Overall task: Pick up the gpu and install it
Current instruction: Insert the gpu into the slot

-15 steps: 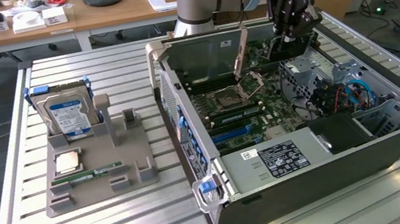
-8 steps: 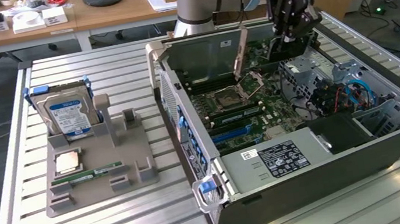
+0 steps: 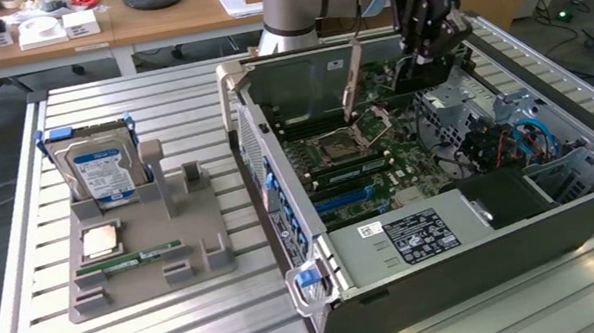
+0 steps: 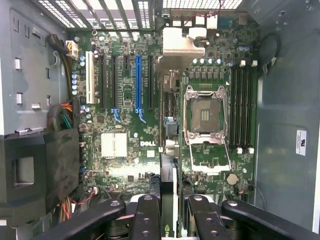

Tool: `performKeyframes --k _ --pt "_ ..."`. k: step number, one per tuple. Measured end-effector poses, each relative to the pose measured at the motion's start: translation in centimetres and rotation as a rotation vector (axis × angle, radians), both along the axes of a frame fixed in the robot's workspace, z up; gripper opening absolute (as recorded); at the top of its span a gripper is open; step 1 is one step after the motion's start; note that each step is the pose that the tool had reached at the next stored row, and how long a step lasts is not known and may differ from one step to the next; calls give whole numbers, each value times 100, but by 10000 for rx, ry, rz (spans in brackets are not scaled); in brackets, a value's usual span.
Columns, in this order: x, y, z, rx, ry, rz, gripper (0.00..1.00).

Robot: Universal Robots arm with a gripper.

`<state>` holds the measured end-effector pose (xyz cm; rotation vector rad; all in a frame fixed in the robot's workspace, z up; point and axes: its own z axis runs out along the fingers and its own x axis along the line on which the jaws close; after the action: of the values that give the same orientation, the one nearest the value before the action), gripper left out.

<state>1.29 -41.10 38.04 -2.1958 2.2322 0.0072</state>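
Note:
My gripper (image 3: 423,60) hangs over the far end of the open computer case (image 3: 481,237), shut on the gpu (image 3: 424,79), a dark card held upright above the motherboard (image 3: 373,164). In the wrist view the gpu (image 4: 168,190) shows edge-on between the two black fingers (image 4: 147,215), with its silver end bracket (image 4: 182,42) at the case's back wall. The card hovers between the blue expansion slot (image 4: 139,82) and the open CPU socket (image 4: 205,117), close to the black slot (image 4: 150,82) beside the blue one. It sits in no slot.
A grey holder tray (image 3: 148,266) on the exterior view's left carries a blue-labelled hard drive (image 3: 100,172), a CPU chip (image 3: 100,239) and a green RAM stick (image 3: 129,260). Inside the case are a drive cage with cables (image 3: 502,137) and a silver-grey power supply (image 3: 499,195). The case walls ring the motherboard.

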Motion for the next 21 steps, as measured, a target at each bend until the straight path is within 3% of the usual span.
performKeyframes --k 9,21 --pt "-31 -1 -99 0 -5 1 26" --pt "-70 -1 -129 3 -6 0 26"
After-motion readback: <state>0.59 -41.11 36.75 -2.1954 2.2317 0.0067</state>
